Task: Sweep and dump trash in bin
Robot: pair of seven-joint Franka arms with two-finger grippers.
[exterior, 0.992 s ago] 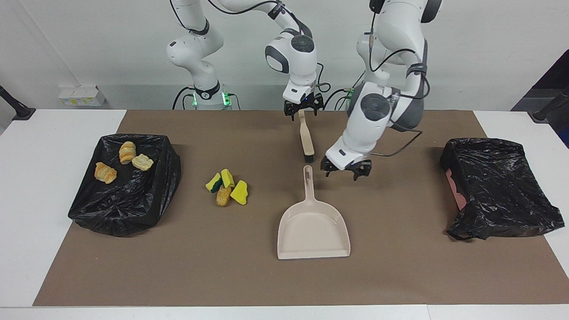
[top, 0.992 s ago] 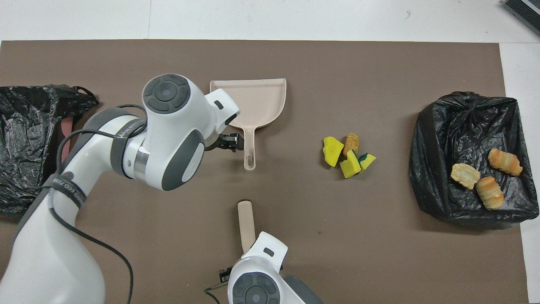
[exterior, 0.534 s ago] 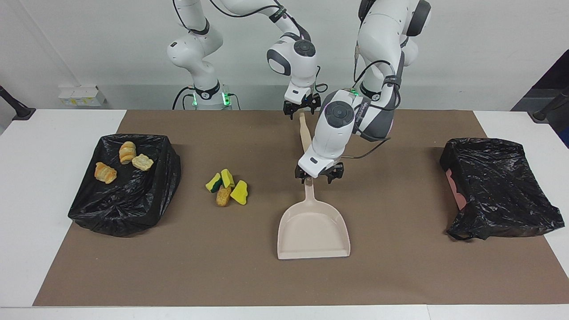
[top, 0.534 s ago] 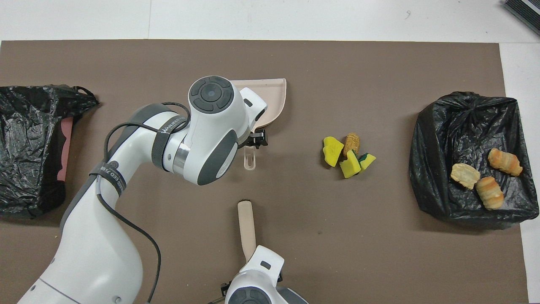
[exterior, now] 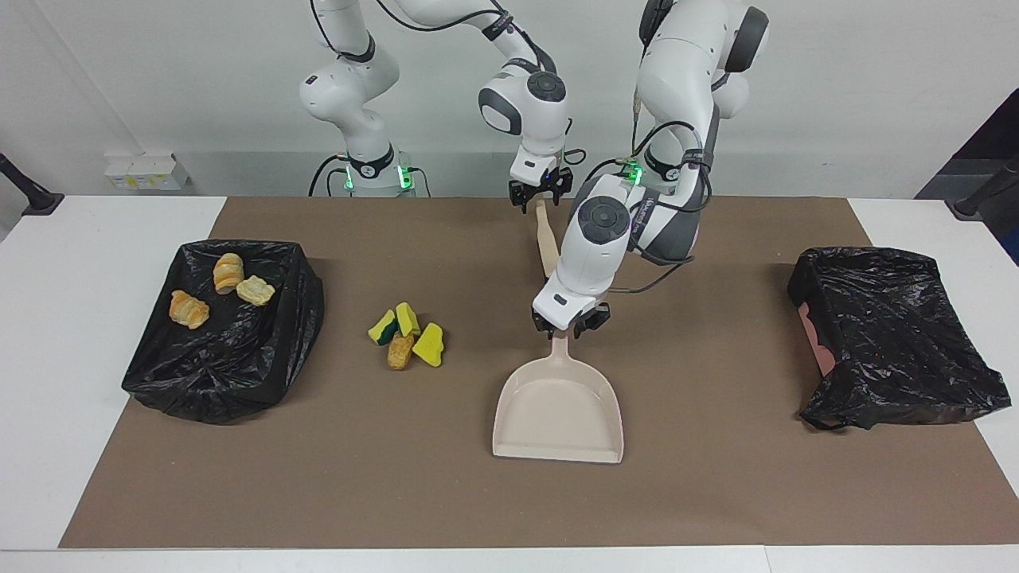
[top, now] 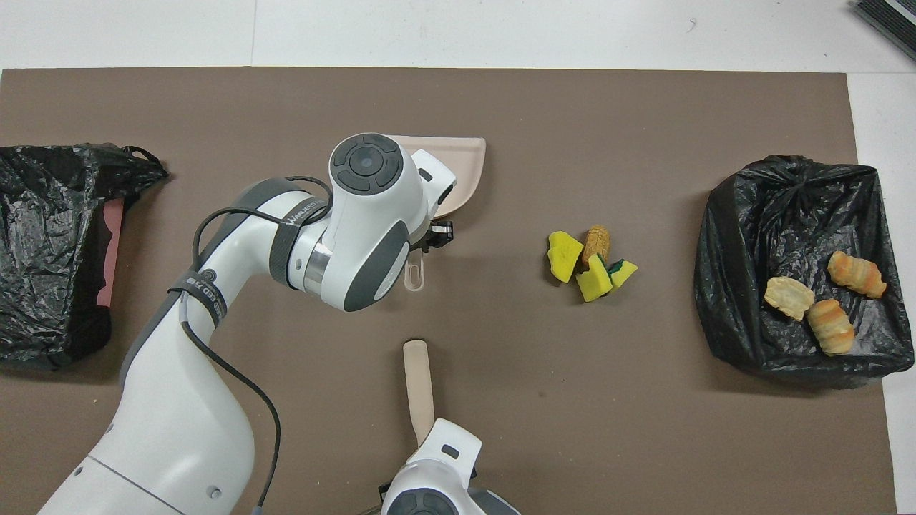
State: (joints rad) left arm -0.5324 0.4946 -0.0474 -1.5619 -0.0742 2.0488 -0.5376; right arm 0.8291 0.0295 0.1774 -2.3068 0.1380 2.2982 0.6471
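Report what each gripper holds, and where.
Left gripper: beige plastic dustpan, by its handle. Right gripper: at the beige brush's handle end; hold cannot be told.

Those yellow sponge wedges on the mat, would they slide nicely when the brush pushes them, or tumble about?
The sponge wedges look like light foam, so they would probably move at a slight push. Their angular, uneven shapes suggest tumbling rather than smooth sliding. They lie bunched against a brown nugget, so a push likely shifts the whole cluster, perhaps scattering it.
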